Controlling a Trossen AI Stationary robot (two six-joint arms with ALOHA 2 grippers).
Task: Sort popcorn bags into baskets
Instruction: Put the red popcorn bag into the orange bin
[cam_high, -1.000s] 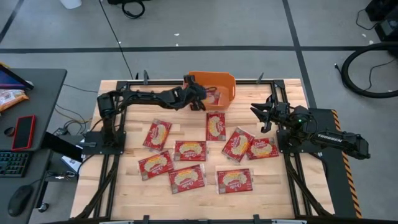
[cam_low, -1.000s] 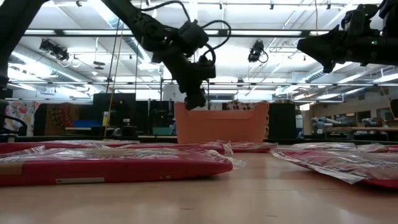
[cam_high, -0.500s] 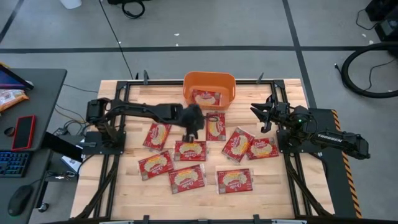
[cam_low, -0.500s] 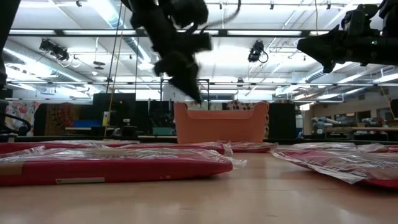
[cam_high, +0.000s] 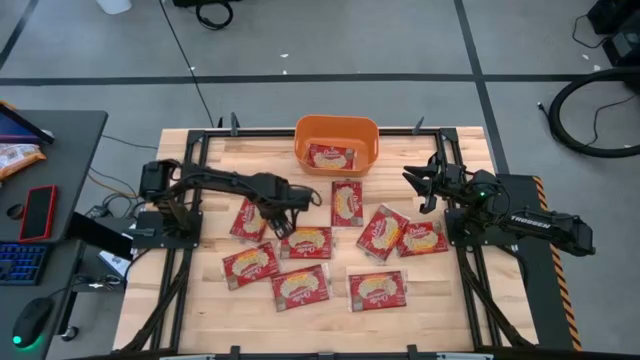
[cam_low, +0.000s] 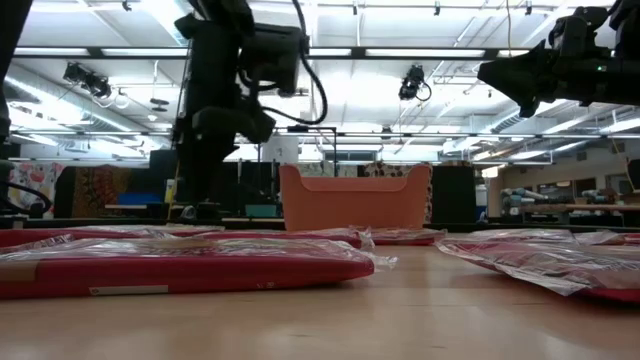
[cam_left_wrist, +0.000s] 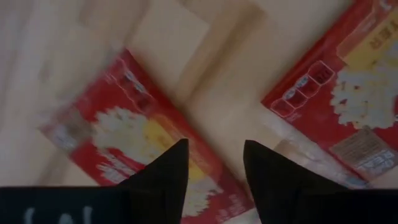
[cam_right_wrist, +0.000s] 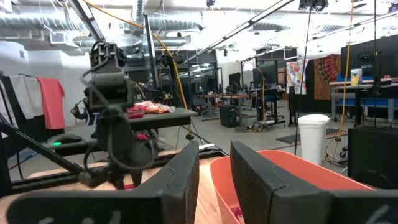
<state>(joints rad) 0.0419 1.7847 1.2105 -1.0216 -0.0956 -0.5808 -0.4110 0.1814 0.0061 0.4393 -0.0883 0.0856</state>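
The high view looks straight down on the whole wooden table (cam_high: 320, 305) and both arms. The low view sits at table-top height, close behind a popcorn bag (cam_low: 180, 262), facing level across to the orange bin (cam_low: 357, 197) and the room beyond. The left wrist view points down, very near two bags on the boards. The right wrist view faces level across the table toward the bin (cam_right_wrist: 292, 180) and the left arm (cam_right_wrist: 115, 124). All views but the left wrist share the bin.
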